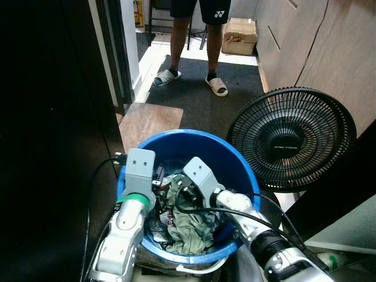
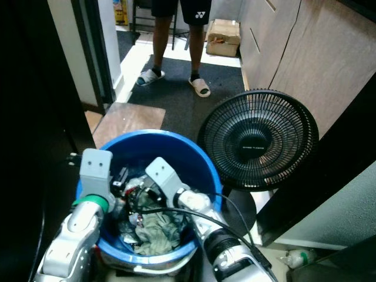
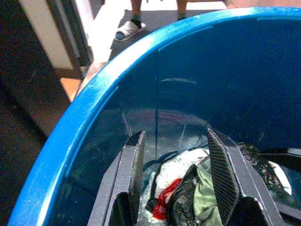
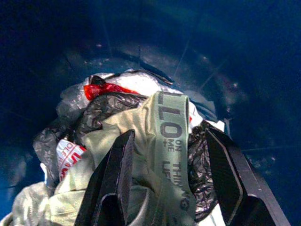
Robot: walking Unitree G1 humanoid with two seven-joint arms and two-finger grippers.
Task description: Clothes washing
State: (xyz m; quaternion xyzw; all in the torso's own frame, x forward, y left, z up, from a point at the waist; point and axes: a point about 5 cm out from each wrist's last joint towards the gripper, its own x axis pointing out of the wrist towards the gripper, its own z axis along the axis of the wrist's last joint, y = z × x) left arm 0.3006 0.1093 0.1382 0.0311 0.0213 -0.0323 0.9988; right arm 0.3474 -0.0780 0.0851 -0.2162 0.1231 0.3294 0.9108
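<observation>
While both arms reach down into the blue tub [image 1: 241,161], the head views show a pale green garment [image 1: 191,226] heaped inside, a black fan [image 1: 292,138] just beside it and a person [image 1: 192,41] standing beyond. Seen from the left wrist, the left gripper [image 3: 175,162] is parted above the heap. Seen from the right wrist, the right gripper [image 4: 171,165] spreads its fingers astride the garment's lettered band [image 4: 170,136].

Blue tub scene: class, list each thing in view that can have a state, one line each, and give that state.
Blue tub: upright, partly filled with clothes.
Pale green garment: crumpled on top of the pile, between the right gripper's fingers, not yet pinched.
Left gripper: open, inside the tub, holding nothing.
Right gripper: open, over the garment.
Black fan: standing upright beside the tub.
</observation>
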